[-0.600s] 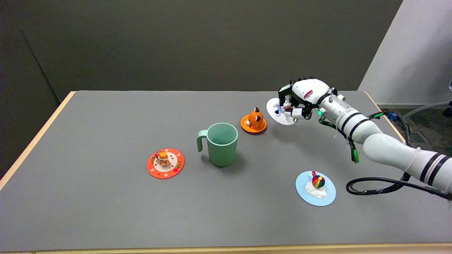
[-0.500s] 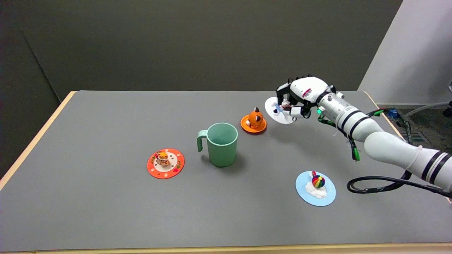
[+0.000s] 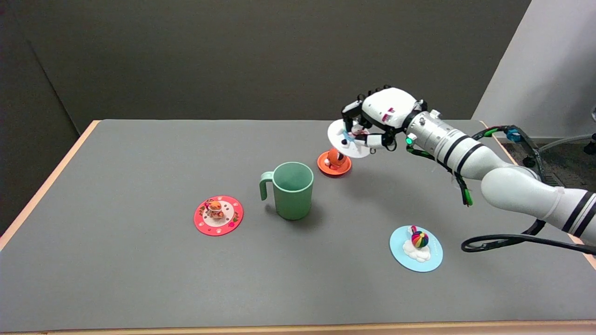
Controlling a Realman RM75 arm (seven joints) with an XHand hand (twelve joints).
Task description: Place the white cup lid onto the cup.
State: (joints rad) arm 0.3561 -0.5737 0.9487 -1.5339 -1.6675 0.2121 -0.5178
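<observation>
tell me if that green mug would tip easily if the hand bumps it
Probably not easily: the green mug stands upright on a broad base, about as wide as tall. It looks empty and plastic, so likely light, and may slide on the table instead.

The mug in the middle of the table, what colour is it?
The mug is plain pale green, seen best in the head view.

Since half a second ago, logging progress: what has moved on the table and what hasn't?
The right hand, gripping the white lid, has carried it up and left toward the green cup; the lid now hangs over the orange lid. The cup, orange lid, red lid and blue lid have stayed put.
</observation>
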